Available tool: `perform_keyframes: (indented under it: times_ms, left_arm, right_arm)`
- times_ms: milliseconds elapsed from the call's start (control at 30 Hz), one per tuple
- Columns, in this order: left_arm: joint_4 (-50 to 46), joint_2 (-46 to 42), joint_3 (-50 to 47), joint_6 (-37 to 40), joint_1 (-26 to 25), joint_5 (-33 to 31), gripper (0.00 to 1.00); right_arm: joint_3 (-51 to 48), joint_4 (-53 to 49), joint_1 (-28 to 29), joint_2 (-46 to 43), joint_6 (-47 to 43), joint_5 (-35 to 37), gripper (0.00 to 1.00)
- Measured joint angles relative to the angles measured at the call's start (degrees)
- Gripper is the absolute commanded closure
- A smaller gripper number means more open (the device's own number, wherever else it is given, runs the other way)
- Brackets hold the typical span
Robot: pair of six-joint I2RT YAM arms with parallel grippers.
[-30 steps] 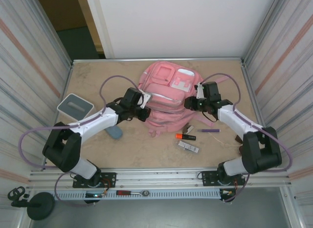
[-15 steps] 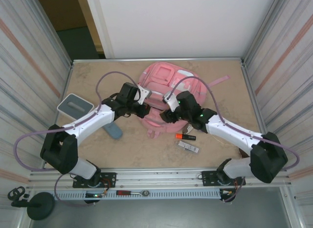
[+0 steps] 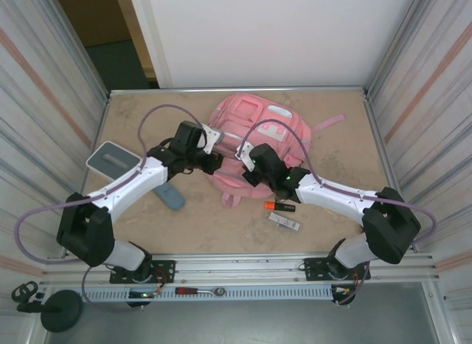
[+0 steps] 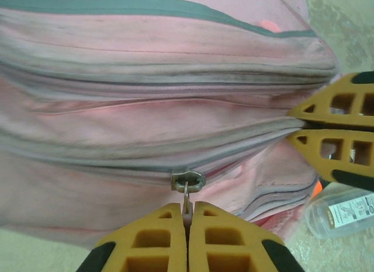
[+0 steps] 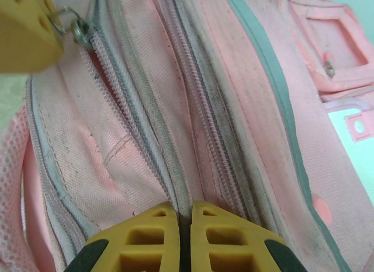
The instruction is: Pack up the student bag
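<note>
Across from the right flank of the student bag, the right arm has swung over to the bag's near left corner, and the right tool has gone from part open to pinched shut, while the left arm has hardly shifted. The bag lies flat in the middle of the surface, toward the back, front pockets up, with both arms meeting at its near left edge. The left tool is fully closed on the thin metal zip pull that hangs from the slider, holding it only at the fingertips. The right tool is closed on a fold of the pink seam beside the zip track, just along from the slider, apparently to brace the fabric while the zip is drawn. The main risk is that the narrow pull slides out of that shallow pinch once tension comes on. If the seam slips from the right tool instead, the whole soft bag would drag along rather than the zip running. Loose fabric beside the teeth could also catch in the slider and jam it. The two tools work very near each other, so a sideways pull could knock them together, or sweep the bag into the orange marker lying near its front edge
</note>
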Motion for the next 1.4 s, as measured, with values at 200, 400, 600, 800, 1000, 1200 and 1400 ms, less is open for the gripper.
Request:
perform_keyframes:
  times_ms: [200,400,600,800,1000,1200,1400]
  left_arm:
    - [-0.17,-1.03,-0.37,0.00,3.52,-2.99,1.00]
    - [-0.85,-1.05,-0.37,0.00,4.68,-5.29,1.00]
    - [-1.49,-2.03,-0.90,-0.63,7.23,-8.11,1.00]
    - [0.07,-4.55,-3.48,-2.58,6.80,-3.98,1.00]
    - [2.43,-2.34,-3.69,-4.11,1.99,-0.83,1.00]
    - [2.58,-1.20,-3.69,-5.03,0.94,1.70,1.00]
    - [2.93,-1.20,-3.69,-5.03,0.94,2.19,1.00]
  right_arm:
    - [-3.69,0.85,-4.28,-4.92,1.38,-3.30,1.00]
    - [-3.19,0.66,-8.94,-4.76,2.10,-12.09,1.00]
    - [3.39,-1.60,-9.18,1.25,1.49,-17.09,1.00]
    - [6.10,-4.87,-12.20,2.93,1.20,-17.40,0.87]
    - [9.62,-12.28,-13.97,4.48,5.33,-7.87,0.65]
    - [4.48,-12.20,-11.43,-1.97,5.20,-9.55,0.47]
    - [5.60,-8.85,-7.58,-2.08,0.63,-15.82,0.44]
